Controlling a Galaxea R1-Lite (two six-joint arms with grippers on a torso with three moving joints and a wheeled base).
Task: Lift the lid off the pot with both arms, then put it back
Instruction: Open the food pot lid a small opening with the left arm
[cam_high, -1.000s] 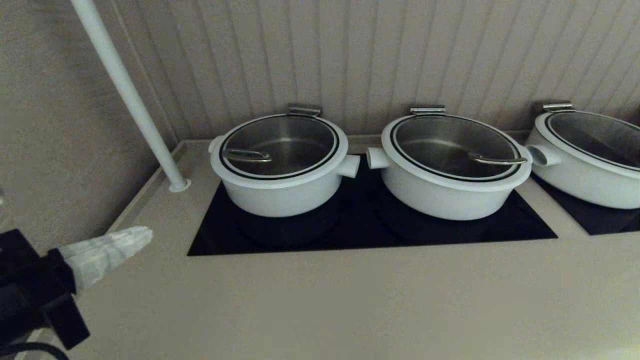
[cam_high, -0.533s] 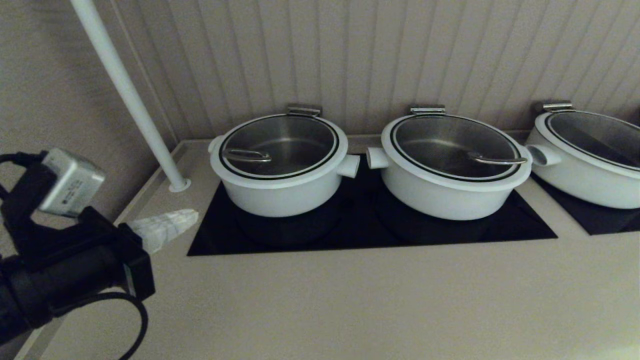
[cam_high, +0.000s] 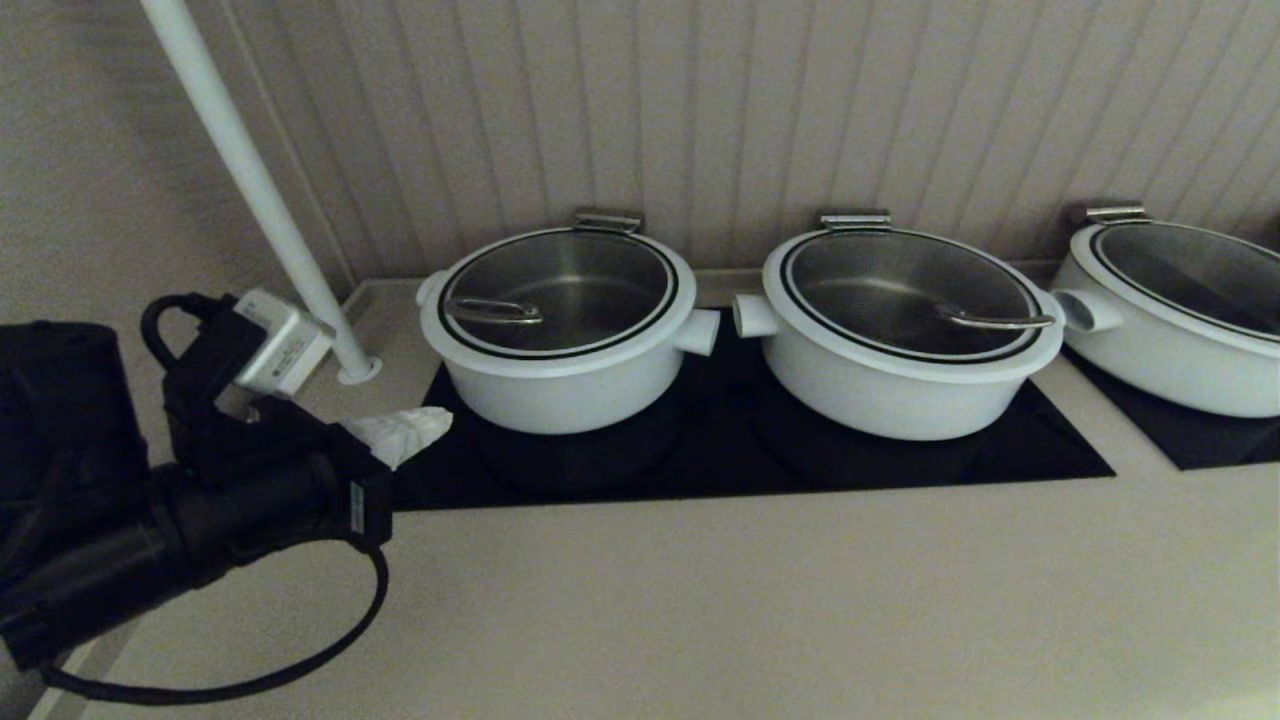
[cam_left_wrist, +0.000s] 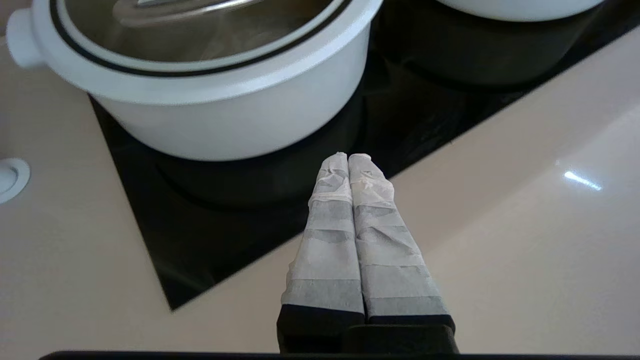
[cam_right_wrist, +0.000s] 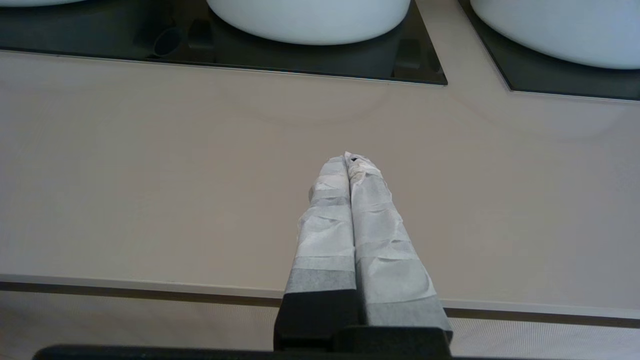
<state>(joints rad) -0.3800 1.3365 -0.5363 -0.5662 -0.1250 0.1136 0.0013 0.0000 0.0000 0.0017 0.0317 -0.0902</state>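
Observation:
Three white pots stand on black hobs along the wall. The left pot (cam_high: 560, 385) has a glass lid (cam_high: 560, 285) with a metal handle (cam_high: 492, 311); it also shows in the left wrist view (cam_left_wrist: 225, 120). The middle pot (cam_high: 900, 385) has a lid (cam_high: 900, 290) with a metal handle (cam_high: 995, 321). My left gripper (cam_high: 435, 425) is shut and empty, its taped tips just in front of the left pot's lower left side, and it shows in the left wrist view (cam_left_wrist: 348, 156). My right gripper (cam_right_wrist: 348, 156) is shut and empty above the counter near its front edge, out of the head view.
A third white pot (cam_high: 1180, 330) with a lid stands at the far right. A white pole (cam_high: 255, 180) rises from the counter left of the left pot. The beige counter (cam_high: 750, 600) spreads in front of the black hob (cam_high: 720, 450). A ribbed wall runs behind.
My left arm has moved forward and to the right, bringing its shut gripper from the counter's left edge close to the left pot. The pots and lids have not moved.

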